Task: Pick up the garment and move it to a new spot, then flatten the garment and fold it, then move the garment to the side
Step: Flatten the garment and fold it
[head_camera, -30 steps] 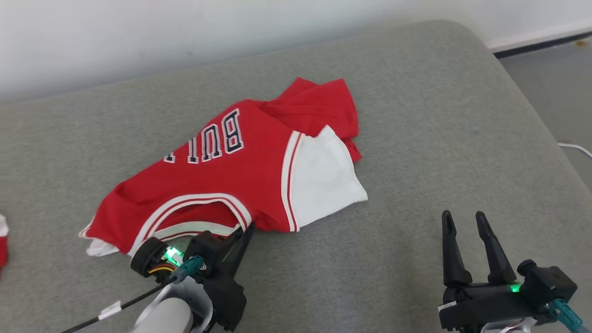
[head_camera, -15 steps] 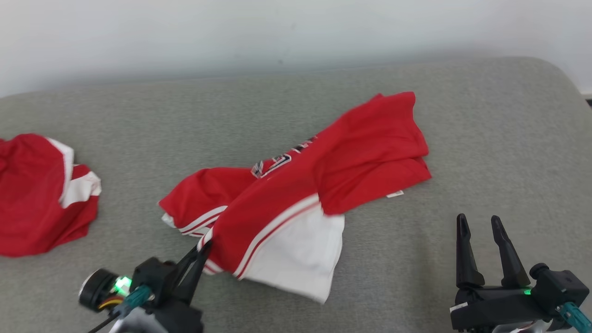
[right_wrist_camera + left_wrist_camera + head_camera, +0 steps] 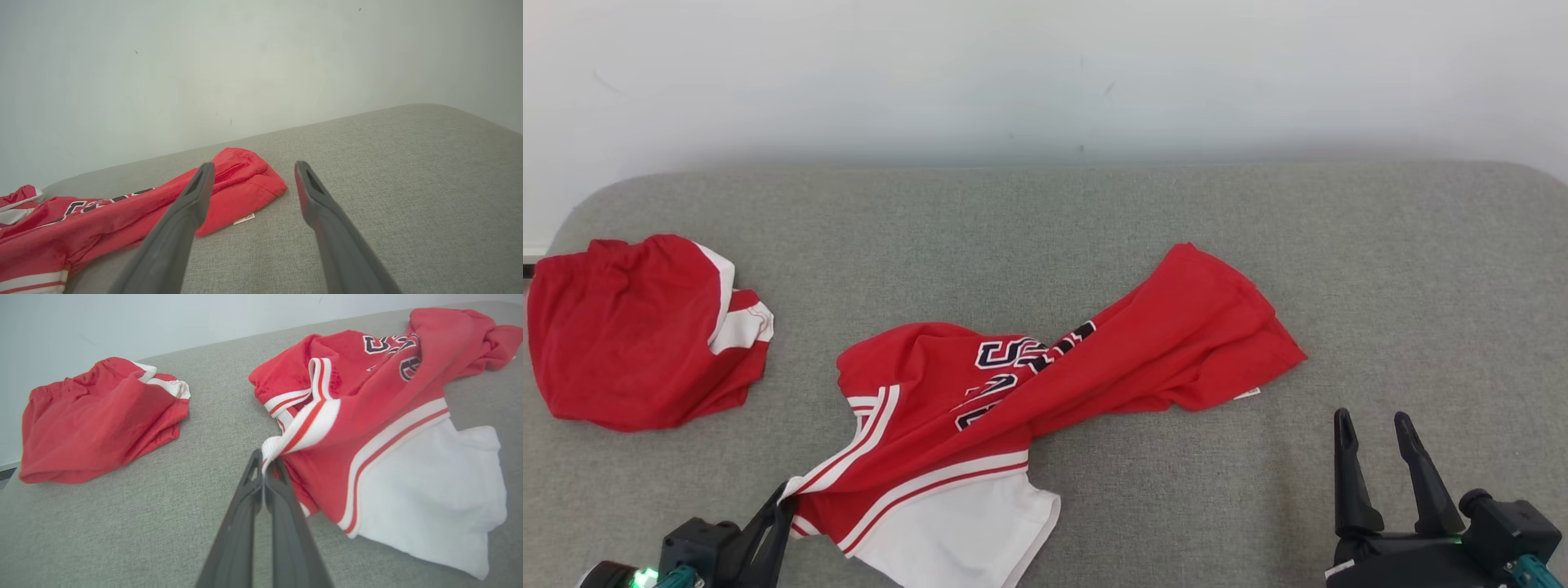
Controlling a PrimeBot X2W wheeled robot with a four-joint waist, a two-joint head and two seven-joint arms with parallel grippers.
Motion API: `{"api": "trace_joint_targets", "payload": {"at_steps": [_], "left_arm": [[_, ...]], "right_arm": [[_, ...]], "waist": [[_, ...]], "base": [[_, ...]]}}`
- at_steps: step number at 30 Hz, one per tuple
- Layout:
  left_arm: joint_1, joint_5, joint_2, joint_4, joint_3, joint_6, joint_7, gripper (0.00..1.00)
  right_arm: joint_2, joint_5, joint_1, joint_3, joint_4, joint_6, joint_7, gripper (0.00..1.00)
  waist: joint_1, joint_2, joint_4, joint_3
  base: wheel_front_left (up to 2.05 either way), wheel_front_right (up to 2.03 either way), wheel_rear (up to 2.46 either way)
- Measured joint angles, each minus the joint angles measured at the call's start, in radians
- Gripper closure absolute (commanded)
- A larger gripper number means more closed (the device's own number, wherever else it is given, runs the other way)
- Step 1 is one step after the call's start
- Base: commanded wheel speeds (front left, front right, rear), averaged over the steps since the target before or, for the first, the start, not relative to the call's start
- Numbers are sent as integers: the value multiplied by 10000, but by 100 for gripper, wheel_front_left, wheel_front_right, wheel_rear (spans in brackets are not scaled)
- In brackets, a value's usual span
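Jersey (image 3: 1045, 384) first: it lies on the grey cushion (image 3: 1421, 269), about the middle of it and toward your near edge, stretched into a twisted band. Your left gripper (image 3: 783, 500) has its two fingers pressed together on the white-and-red striped trim (image 3: 302, 428) at the jersey's near left end, lifting that edge a little while the rest lies on the cushion. I judge this one-corner hold is for the first step, hauling the jersey to a new spot: gripped by one edge, the cloth trails and pulls out into a line, not spread flat. Your right gripper (image 3: 1370, 420) hangs over bare cushion at the near right, fingers apart and holding nothing, near the jersey's right end but clear of it, free, I judge, for the flattening to come. The jersey's long axis runs on a diagonal in the head view, from the pinched trim at the lower left up to the plain red end at the right, where a small white tag (image 3: 1246, 394) peeks out. A white panel (image 3: 956, 523) spills out beside the left gripper, and the dark lettering (image 3: 1021, 359) is creased into the middle folds. A second red garment (image 3: 637, 327) sits crumpled at the far left, apart from the jersey.
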Motion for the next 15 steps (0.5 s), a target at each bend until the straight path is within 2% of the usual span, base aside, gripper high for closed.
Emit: {"api": "trace_joint_targets", "payload": {"at_steps": [6,7,8,12,15], "left_arm": [[36,-92,-58,270,65,104,-174,100],[36,-115,-100,316,100,128,-272,11],[36,-192,-163,362,148,138,-387,0],[30,-207,-336,351,242,209,-805,0],[35,-209,-531,105,451,441,-1058,0]], "right_arm": [[-75,-2,144,2,84,0,0,0],[-75,-8,150,6,100,0,0,0],[-75,-17,163,17,113,0,0,0],[-84,-23,241,-23,127,0,0,0],[-98,-23,325,-96,138,0,0,0]], "waist": [[0,0,70,-196],[0,0,78,-219],[0,0,84,-250],[0,0,129,-334],[0,1,210,-383]], "base": [[0,0,0],[0,0,0],[0,0,0],[0,0,0],[0,0,0]]}}
